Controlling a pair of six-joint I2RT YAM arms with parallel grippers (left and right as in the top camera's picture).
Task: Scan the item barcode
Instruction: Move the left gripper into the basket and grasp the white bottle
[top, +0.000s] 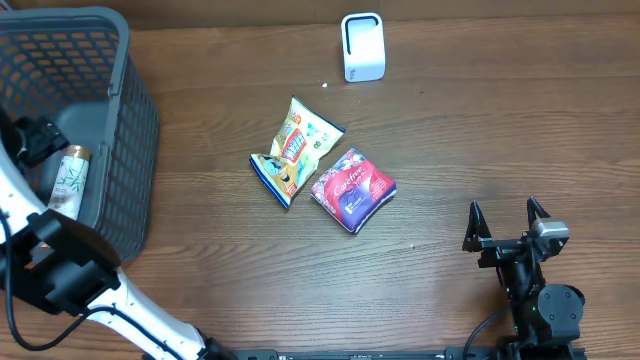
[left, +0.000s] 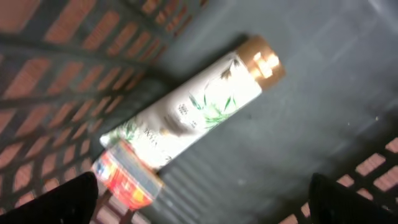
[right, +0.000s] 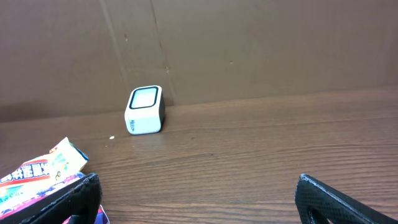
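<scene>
Wood bench (top: 480, 120), cardboard wall behind. White bottle (left: 186, 112) with a gold cap lies flat on the grey basket (top: 130, 120) floor, right below the left pincer (left: 208, 200). That pincer hangs spread wide, empty, probably lined up to grab it. Right pincer (top: 506, 222) also spread, empty, parked well above the bench. A snack bag and a purple packet lie ahead to its left, and the white scanner (top: 362, 47) stands well ahead, facing out for scanning.

Purple packet (top: 352, 189): white cursive word, possibly "Carefree".
Yellow snack bag (top: 297, 148): lettering too small to read.
White tube (left: 186, 112): print blurred, illegible.
</scene>
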